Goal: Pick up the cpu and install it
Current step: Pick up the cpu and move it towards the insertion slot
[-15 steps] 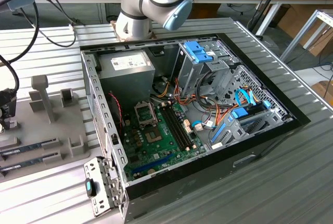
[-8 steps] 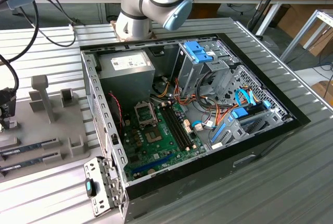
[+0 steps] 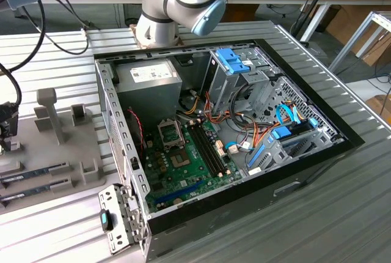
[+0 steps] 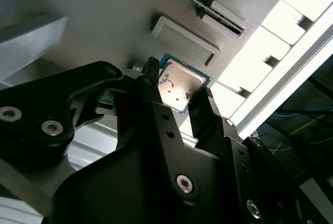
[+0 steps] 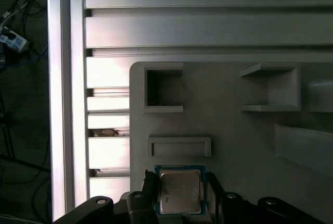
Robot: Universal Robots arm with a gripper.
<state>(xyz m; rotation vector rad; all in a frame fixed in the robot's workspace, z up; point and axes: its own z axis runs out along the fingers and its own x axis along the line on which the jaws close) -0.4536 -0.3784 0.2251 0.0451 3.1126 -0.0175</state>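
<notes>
Ribbed aluminium bench (image 3: 305,214), matte, with long parallel grooves; an open computer case (image 3: 287,180) sits mid-bench. The cpu (image 4: 179,84) is at the grey tray (image 5: 234,146), near the tray edge that runs along the bench's edge rail and just beside a low raised rectangular frame (image 5: 179,146). It is a flat square with a dull silver lid and a thin green rim. The gripper (image 5: 179,195) straddles it: the black fingers (image 4: 154,99) have closed to the chip's width and bear on two opposite edges. Cannot tell whether the chip is clear of the tray. Judgement: grip should stay on the rim only, with the chip level and square, since a thin, smooth part like this may tilt or slip. The tray is smooth moulded plastic with square pockets.
</notes>
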